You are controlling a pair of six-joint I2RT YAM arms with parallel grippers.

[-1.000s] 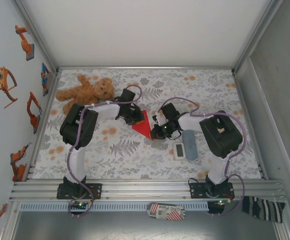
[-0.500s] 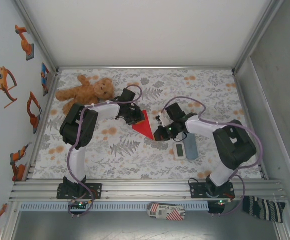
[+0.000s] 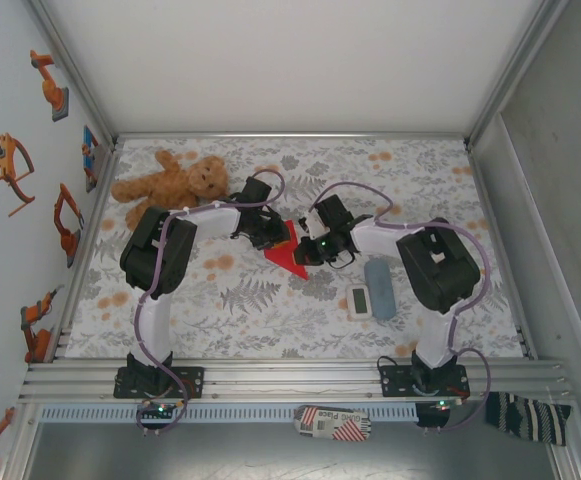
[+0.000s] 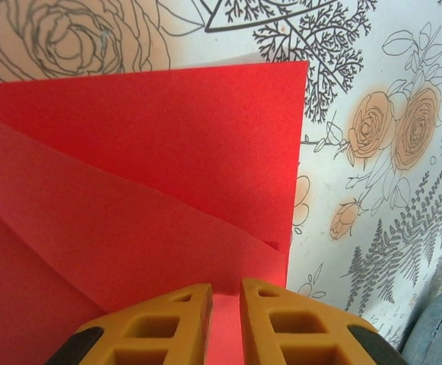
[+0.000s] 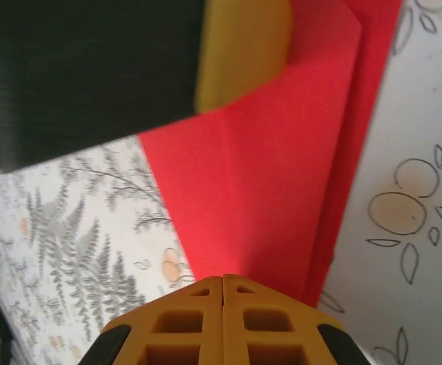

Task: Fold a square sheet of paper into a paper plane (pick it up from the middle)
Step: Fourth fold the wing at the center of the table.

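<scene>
The square sheet of paper point(image 3: 286, 256), already folded into a red pointed triangle, lies flat at the centre of the top view, its tip aimed toward the lower right of the frame. In the left wrist view we see overlapping red layers with a diagonal flap edge, which we read as an early nose fold of the plane. The left gripper point(image 4: 226, 295) rests on the upper-left part of the triangle. Its jaws stand narrow, a slim slit between them with red showing in it, and we cannot tell whether they pinch a layer or merely press on it. In either case we judge that it anchors the sheet so it cannot slide. The right gripper point(image 5: 222, 284) meets the sheet from the right, with its jaws fully closed and nothing between them. The joined tips lie on the paper near a fold line, so we take them for a blunt tool that flattens a crease. Around the sheet, the floral tablecloth point(image 3: 270, 310) gives a flat bed for pressing. The white timer point(image 3: 360, 300) and grey-blue block point(image 3: 380, 288) lie lower right, well apart from the sheet, and the teddy bear point(image 3: 175, 180) lies at upper left.
</scene>
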